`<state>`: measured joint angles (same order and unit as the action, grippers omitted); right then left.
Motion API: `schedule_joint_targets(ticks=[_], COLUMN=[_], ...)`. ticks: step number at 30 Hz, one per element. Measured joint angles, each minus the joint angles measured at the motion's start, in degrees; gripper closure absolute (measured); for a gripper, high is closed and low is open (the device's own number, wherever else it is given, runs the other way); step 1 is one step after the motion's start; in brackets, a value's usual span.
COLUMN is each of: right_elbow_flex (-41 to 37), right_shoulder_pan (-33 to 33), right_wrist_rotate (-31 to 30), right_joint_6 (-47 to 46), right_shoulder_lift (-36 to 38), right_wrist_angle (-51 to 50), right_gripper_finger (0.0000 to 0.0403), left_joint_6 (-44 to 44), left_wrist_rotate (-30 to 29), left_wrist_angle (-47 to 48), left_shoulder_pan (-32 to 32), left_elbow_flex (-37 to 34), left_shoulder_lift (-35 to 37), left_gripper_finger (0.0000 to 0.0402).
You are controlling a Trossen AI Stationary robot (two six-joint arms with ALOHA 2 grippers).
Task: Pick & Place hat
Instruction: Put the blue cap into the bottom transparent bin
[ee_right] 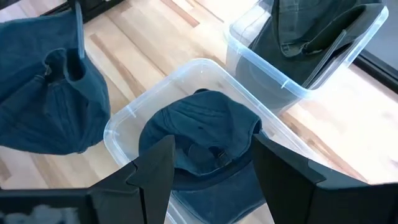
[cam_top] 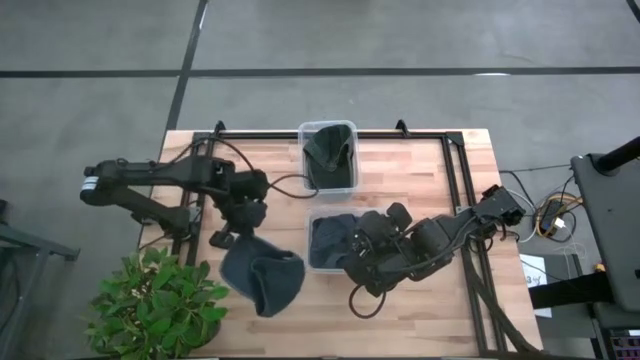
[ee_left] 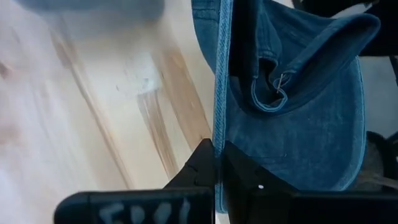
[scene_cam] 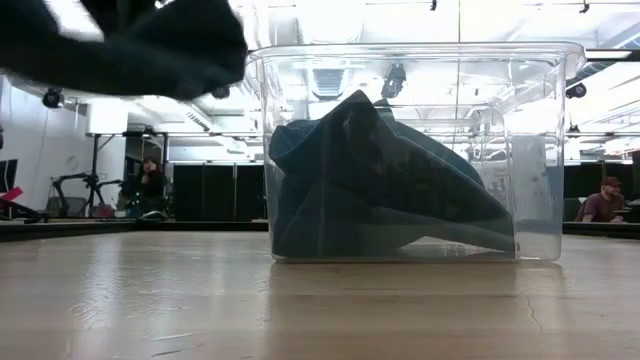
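A dark blue denim hat (cam_top: 262, 277) hangs from my left gripper (cam_top: 236, 238) over the table's near left part. It also shows at the top left of the low view (scene_cam: 120, 40) and in the right wrist view (ee_right: 50, 93). My left gripper (ee_left: 217, 163) is shut on it. A second blue hat (ee_right: 199, 134) lies in the near clear bin (cam_top: 322, 262). My right gripper (ee_right: 211, 168) is open above that bin, its fingers apart over the hat. A dark grey-green hat (cam_top: 330, 150) sits in the far clear bin (cam_top: 328, 183). My left gripper pinches the thin edge of the hat's brim (ee_left: 217, 134) between its two fingers (ee_left: 202, 163). The brim stands edge-on in the hold and the crown (ee_left: 298, 124) hangs off to one side. In the low view the hat is lifted clear of the table.
A potted green plant (cam_top: 155, 305) stands at the table's near left corner, close to the hanging hat. A black metal frame (cam_top: 460, 175) runs along the table's far and right sides. Bare wood (cam_top: 300, 325) lies near the bins. People sit in the room behind (scene_cam: 605, 200).
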<state>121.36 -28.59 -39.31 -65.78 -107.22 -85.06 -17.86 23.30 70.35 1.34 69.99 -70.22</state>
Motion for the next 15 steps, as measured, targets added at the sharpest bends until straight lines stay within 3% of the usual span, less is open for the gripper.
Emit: schedule_joint_targets(ticks=[10,15], right_elbow_flex=[1.48,5.9], right_shoulder_pan=[-0.01,-0.04], right_wrist_rotate=[-2.88,-6.38], right_joint_6=[0.64,5.2], right_shoulder_lift=[0.08,0.24], right_wrist_angle=[0.42,0.43], right_gripper_finger=[0.0211,0.0225], left_joint_6=[4.48,7.03], left_wrist_rotate=[-0.16,-6.47], left_wrist_angle=[3.48,2.95], left_shoulder_pan=[0.04,0.07], left_elbow_flex=[13.67,19.67], left_shoulder_lift=[0.04,0.02], left_gripper_finger=[0.0397,0.0397])
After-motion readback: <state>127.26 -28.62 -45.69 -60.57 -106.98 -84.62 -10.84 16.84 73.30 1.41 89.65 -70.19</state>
